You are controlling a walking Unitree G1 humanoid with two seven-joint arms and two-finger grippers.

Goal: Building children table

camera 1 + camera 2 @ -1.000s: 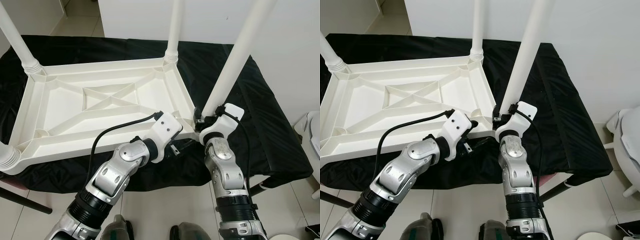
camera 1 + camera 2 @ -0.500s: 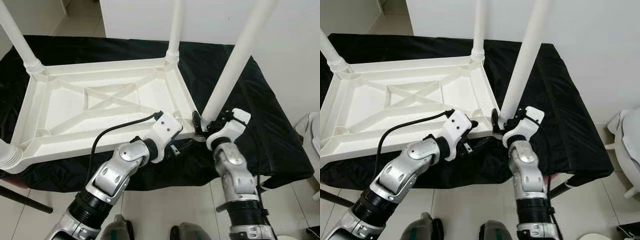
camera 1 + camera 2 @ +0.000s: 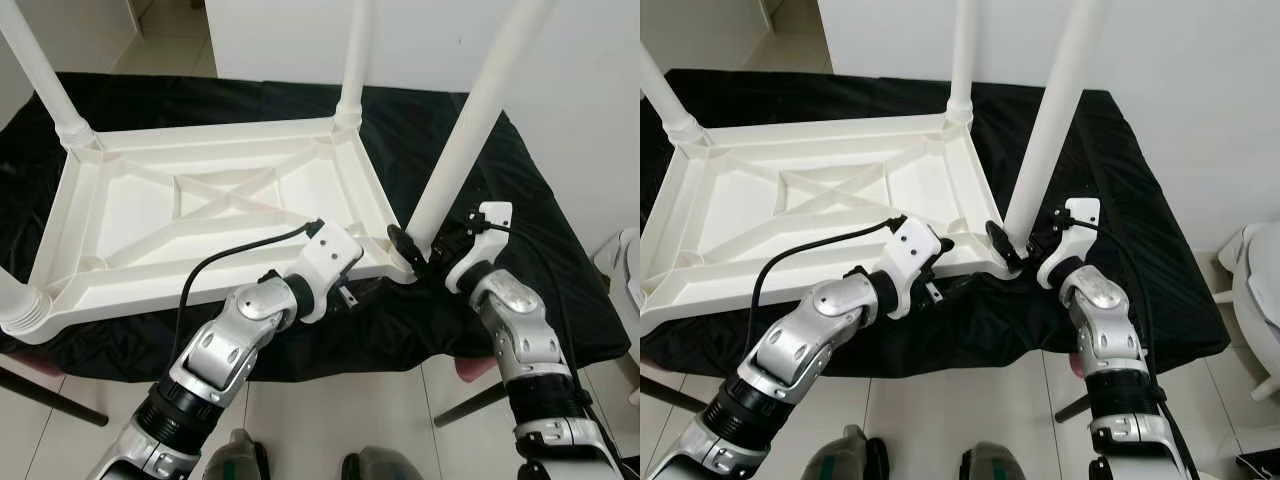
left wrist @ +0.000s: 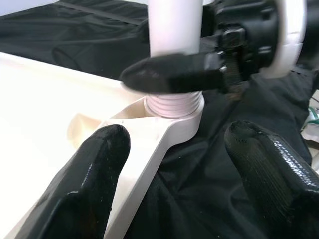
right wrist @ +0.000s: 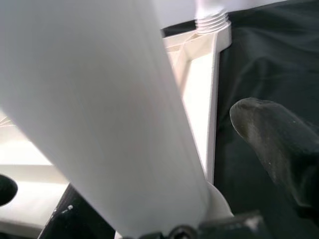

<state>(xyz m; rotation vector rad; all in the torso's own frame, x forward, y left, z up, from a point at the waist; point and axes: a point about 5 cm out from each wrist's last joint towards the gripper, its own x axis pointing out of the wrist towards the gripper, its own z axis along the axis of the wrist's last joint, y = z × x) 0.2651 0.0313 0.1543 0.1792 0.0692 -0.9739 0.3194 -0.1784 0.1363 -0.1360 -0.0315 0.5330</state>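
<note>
A white plastic children's table [image 3: 210, 285] lies upside down on a black cloth. Its near right leg [image 3: 470, 120] stands in the corner socket, with the threaded collar [image 4: 172, 104] showing. My right gripper [image 3: 420, 248] reaches in from the right and straddles the base of this leg. One finger [image 4: 174, 74] lies across the leg just above the collar. The other finger [image 5: 271, 144] stands clear of the leg [image 5: 99, 99] with a gap. My left gripper [image 4: 184, 164] is open at the table's near rim, beside that corner, its fingers wide apart.
Three more legs stand up: far left [image 3: 40, 70], far middle [image 3: 352, 60] and the near left collar [image 3: 18, 310]. The black cloth [image 3: 540, 200] drapes over the support's edges. A white wall is behind, tiled floor below, and a white object [image 3: 625, 260] at the right.
My right wrist has swung from in front of the near right leg round to its right side, fingers staying about the leg's base. The left arm has stayed put.
</note>
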